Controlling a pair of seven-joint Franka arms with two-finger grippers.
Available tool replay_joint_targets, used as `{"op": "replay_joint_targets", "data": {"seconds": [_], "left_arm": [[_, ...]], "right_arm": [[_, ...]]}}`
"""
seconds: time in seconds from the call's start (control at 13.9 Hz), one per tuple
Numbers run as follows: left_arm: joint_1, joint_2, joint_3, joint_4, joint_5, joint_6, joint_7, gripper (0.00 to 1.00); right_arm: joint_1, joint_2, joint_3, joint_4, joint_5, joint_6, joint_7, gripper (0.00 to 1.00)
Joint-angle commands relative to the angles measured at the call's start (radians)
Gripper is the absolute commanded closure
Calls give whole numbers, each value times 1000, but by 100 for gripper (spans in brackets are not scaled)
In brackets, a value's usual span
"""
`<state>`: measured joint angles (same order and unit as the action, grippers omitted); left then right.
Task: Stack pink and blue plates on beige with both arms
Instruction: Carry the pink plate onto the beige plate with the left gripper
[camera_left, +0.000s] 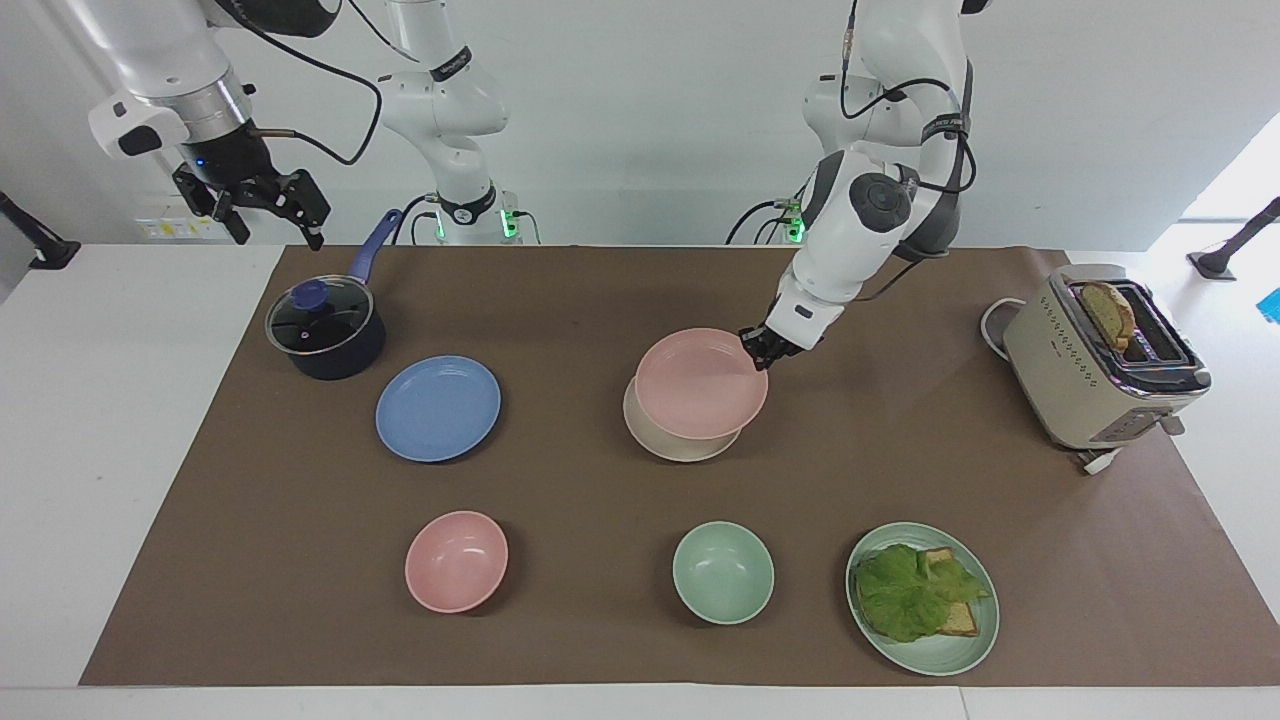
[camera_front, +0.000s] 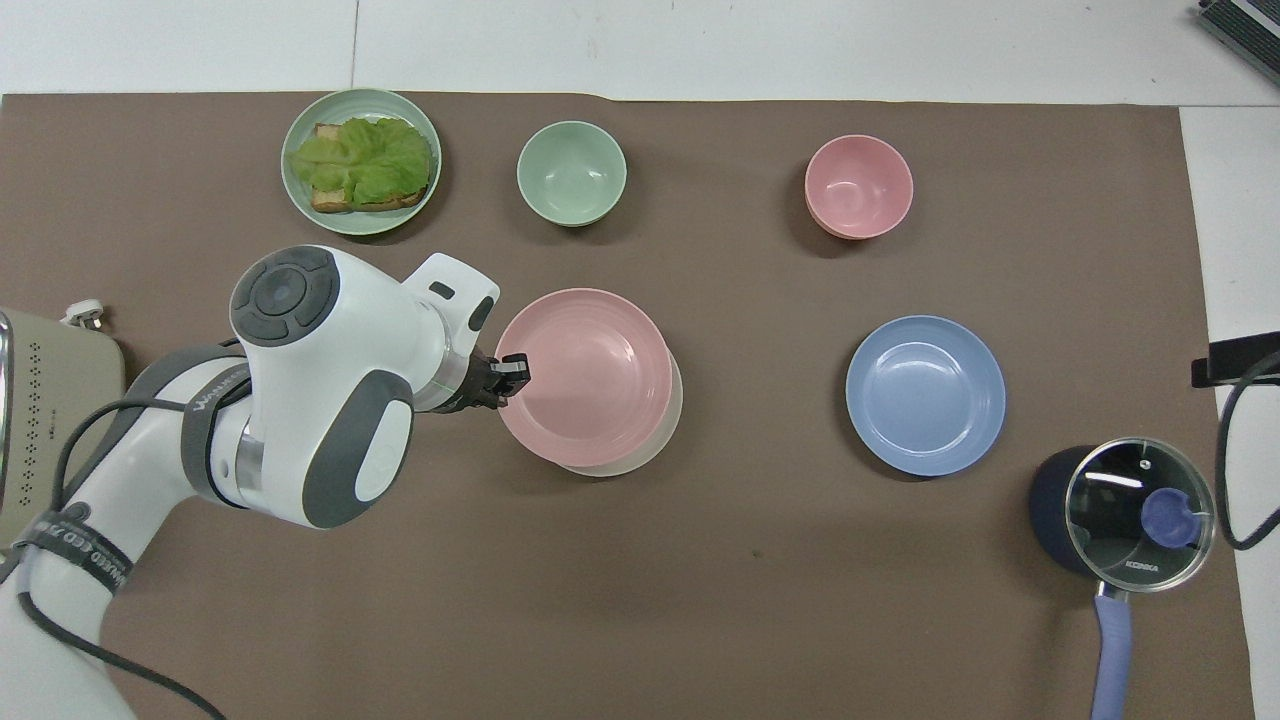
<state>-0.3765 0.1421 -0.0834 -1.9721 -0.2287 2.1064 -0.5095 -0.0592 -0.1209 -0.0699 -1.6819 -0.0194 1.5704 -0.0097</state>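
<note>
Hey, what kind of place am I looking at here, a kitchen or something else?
Probably a robotics lab with a mock kitchen: two white robot arms are mounted at a table under brown paper, with a toaster, a lidded pot and plates such as the blue plate laid out neatly.

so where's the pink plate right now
The pink plate is held over the beige plate mid-table, gripped at its rim by the left tool.

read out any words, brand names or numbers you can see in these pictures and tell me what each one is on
"KONKA": on the glass lid of the dark pot, at the right arm's end of the table.
Lettering on the black band of the left arm: too blurred to read.
Markings on the toaster: too small to read.
Nothing else carries text.
</note>
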Motion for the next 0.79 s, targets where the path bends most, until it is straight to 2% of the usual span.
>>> {"op": "replay_joint_targets", "data": {"seconds": [0.0, 0.57, 0.65, 0.72], "left_arm": [[-41, 17, 17, -23, -18, 37, -14, 100], [-55, 25, 17, -54, -18, 89, -8, 100], [-53, 25, 17, -54, -18, 90, -3, 77], [-55, 25, 17, -54, -18, 90, -9, 17]], "right_arm": [[-11, -23, 1, -29, 13, 13, -15, 0], [-13, -23, 1, -30, 13, 13, -16, 0], [-13, -23, 1, -30, 13, 13, -16, 0], [-13, -23, 1, -32, 13, 13, -16, 0]]}}
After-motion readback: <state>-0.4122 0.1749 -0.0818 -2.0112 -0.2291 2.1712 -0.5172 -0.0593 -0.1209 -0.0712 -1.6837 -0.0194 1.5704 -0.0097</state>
